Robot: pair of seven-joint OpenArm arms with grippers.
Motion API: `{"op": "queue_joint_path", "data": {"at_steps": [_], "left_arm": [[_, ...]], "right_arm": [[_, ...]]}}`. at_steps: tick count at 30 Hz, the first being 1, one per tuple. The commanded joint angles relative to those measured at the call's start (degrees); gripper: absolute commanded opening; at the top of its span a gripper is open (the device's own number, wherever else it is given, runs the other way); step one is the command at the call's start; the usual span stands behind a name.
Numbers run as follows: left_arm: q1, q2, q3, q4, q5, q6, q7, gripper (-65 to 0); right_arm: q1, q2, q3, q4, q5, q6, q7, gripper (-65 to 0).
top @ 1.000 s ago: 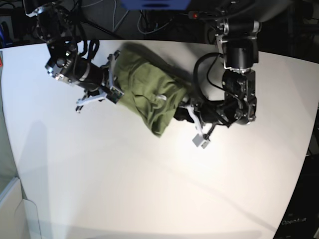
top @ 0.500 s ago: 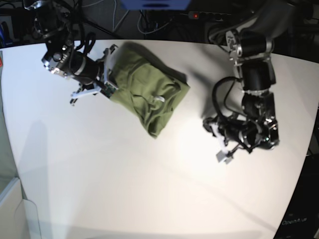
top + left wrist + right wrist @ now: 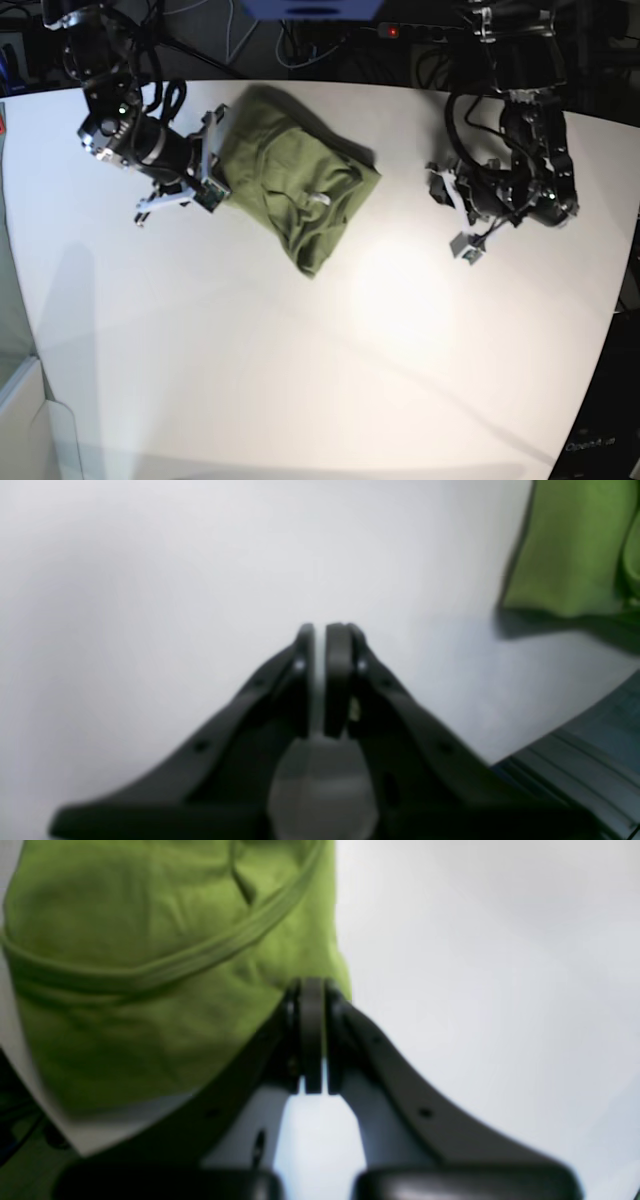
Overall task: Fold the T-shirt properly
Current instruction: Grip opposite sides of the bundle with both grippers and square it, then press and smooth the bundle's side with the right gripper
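The olive-green T-shirt lies folded into a compact bundle at the back middle of the white table, with its small white label showing. My right gripper is shut, and its tips sit at the shirt's left edge. In the right wrist view the shut gripper overlaps the edge of the T-shirt, and no cloth shows between the jaws. My left gripper is well to the right of the shirt. In the left wrist view the gripper is shut and empty over bare table, with the T-shirt at the top right.
Dark cables and equipment run behind the table's back edge. A pale bin or panel stands at the front left corner. The table's right edge curves close to my left arm.
My left arm has pulled away from the shirt's right side, out to the right and then toward the back. My right gripper has drawn slightly left. The shirt has stayed in place.
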Motion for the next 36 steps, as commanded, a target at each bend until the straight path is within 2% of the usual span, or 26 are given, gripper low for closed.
{"op": "queue_joint_path", "data": {"at_steps": [1,8,16,18,23,28,32,36], "left_arm": [[0.9,0.2,2.1,0.1,0.4,0.0,2.3,-60.8],[3.2,-0.4,11.1,-0.3,-9.6,0.0,2.3,-60.8],[2.0,0.0,11.1,-0.4,-8.1,0.0,2.3,-60.8],[0.6,0.2,11.1,-1.0,-7.4,0.0,2.3,-60.8],[-4.0,2.1,10.6,-10.0,-7.3,0.0,2.3,-60.8],[-10.0,4.6,10.6,-22.8,-7.3,0.0,-4.5,-60.8],[-15.9,7.0,10.6,-30.8,-7.4,0.0,-10.1,-60.8],[-20.7,8.5,10.5,-35.3,-7.6,0.0,-12.5,-60.8]], "right_arm": [[0.7,0.5,0.4,-0.3,0.3,-0.3,0.9,-65.0],[2.2,0.5,0.5,-7.1,0.5,-0.3,4.2,-65.0],[1.5,0.1,0.3,-7.6,0.6,-0.3,5.2,-65.0],[0.7,-0.9,0.4,-7.6,0.6,-0.3,5.2,-65.0],[-1.0,-1.6,0.2,-7.6,0.5,-0.3,5.2,-65.0],[-3.1,-2.7,0.1,-7.5,0.5,-0.3,5.3,-65.0],[-4.3,-5.1,0.0,-7.4,0.4,-0.3,5.3,-65.0],[-5.8,-5.4,0.0,-6.4,0.3,-0.3,5.3,-65.0]]}}
